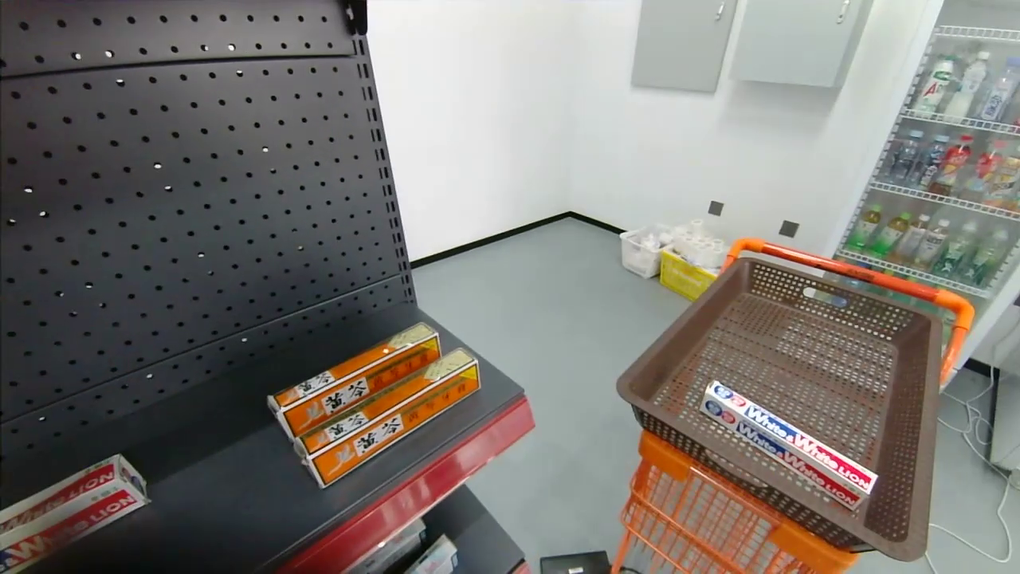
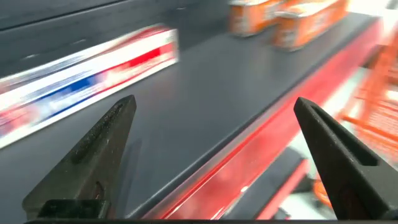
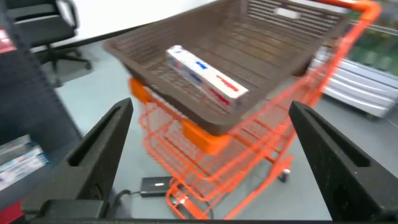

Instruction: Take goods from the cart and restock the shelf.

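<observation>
Shelf [image 1: 239, 494], black with a red front lip, fills the near left of the head view, and its pegboard [image 1: 183, 199] stands upright behind. To the right stands the orange cart [image 1: 701, 518], carrying a brown basket [image 1: 916, 446] on top. A drinks cooler [image 1: 940, 159] lines the far right wall.

The left gripper [image 2: 214, 101] hovers over the shelf board near the red lip, its fingers [image 2: 102, 149] spread wide with nothing between them. The right gripper [image 3: 211, 104] hangs above the floor facing the cart, its fingers [image 3: 102, 149] also spread wide and holding nothing.

Two orange boxes [image 1: 374, 399] lie flat side by side and touching, at the shelf's right end and angled toward the pegboard. A white box [image 1: 789, 444] with red and blue print lies flat on the basket floor, slantwise, by the wall nearest the robot. A twin box [image 1: 68, 502] of the same print lies flat at the shelf's left end, well apart from the orange pair.
</observation>
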